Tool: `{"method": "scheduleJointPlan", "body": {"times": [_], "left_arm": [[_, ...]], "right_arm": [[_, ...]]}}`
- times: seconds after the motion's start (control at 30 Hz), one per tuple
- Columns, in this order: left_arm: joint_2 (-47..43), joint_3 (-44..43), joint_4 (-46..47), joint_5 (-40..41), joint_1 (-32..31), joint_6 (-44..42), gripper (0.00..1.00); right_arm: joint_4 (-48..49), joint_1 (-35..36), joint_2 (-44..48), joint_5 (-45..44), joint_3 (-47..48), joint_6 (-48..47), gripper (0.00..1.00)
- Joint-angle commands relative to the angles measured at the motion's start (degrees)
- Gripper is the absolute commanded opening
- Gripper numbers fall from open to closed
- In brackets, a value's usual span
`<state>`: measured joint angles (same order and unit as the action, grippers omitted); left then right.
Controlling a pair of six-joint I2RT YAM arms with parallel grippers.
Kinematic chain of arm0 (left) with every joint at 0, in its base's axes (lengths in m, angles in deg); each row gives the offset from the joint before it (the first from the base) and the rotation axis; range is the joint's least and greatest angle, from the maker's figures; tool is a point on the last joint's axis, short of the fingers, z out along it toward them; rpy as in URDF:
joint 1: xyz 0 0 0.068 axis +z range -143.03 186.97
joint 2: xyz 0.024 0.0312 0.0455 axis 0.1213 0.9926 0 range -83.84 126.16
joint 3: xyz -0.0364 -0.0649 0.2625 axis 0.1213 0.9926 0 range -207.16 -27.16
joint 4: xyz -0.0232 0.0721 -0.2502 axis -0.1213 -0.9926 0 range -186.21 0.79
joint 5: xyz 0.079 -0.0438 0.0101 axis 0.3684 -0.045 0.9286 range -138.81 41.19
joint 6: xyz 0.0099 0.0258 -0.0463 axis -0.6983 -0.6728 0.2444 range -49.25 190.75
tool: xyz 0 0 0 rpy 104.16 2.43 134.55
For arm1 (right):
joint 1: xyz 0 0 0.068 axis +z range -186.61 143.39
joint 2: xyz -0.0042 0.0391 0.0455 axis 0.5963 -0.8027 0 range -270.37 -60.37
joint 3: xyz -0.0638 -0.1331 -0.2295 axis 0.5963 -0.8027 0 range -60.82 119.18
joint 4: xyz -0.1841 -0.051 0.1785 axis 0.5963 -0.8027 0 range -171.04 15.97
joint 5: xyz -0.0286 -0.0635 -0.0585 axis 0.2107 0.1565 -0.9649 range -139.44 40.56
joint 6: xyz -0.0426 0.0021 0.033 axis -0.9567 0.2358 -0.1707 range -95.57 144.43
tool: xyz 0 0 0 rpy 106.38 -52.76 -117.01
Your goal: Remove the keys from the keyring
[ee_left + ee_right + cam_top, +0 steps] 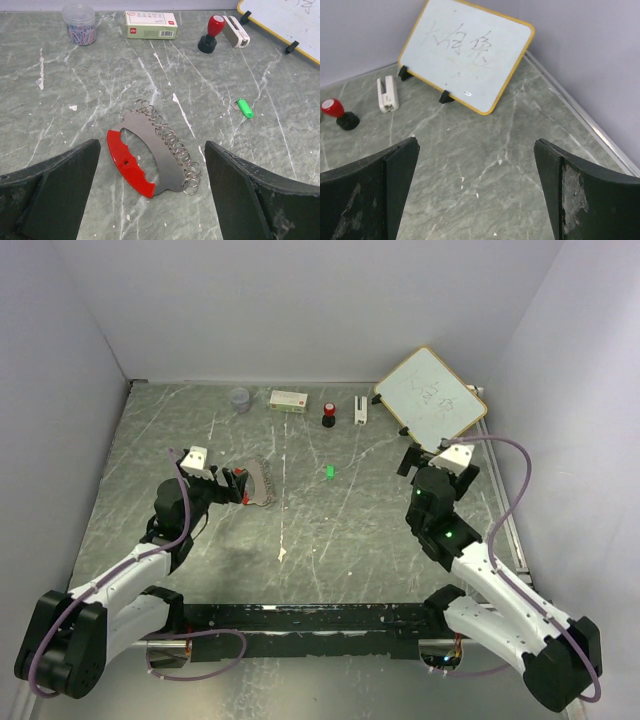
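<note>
Keyring (175, 146), handling status: left gripper (238, 486) spread wide, grasping nothing; right gripper (476, 145) likewise spread wide and empty, over bare table (100, 75) on the right side, well apart from the item.

Description: a row of thin grey wire loops strung along the curved outer edge of a grey metal plate (155, 156), lying flat. Red handle (129, 162): elongated, wavy-edged, set along the plate's side opposite the loops; it appears attached, though the wrist view does not settle this. Green key (245, 108): tiny, lying loose on the table, off the loops and to their right.

Location: in the left wrist view the loops and plate lie between the two open fingers (60, 190), touching neither. In the overhead view they sit just beyond the left fingertips.
</note>
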<state>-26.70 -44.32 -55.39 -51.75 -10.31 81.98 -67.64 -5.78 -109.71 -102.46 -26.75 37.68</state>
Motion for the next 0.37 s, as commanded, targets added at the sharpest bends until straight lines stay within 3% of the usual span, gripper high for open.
{"method": "scheduleJointPlan", "body": {"times": [0.0,0.33], "left_arm": [[-0.74,-0.06,-0.47,1.26,0.58,-0.92,0.97],[-0.81,0.14,-0.49,1.67,0.62,-0.5,0.97]], "right_arm": [[2.67,-0.13,3.1,-7.36,-2.08,1.03,1.0],[-0.12,-0.2,0.57,-10.59,-0.99,2.99,1.0]]}}
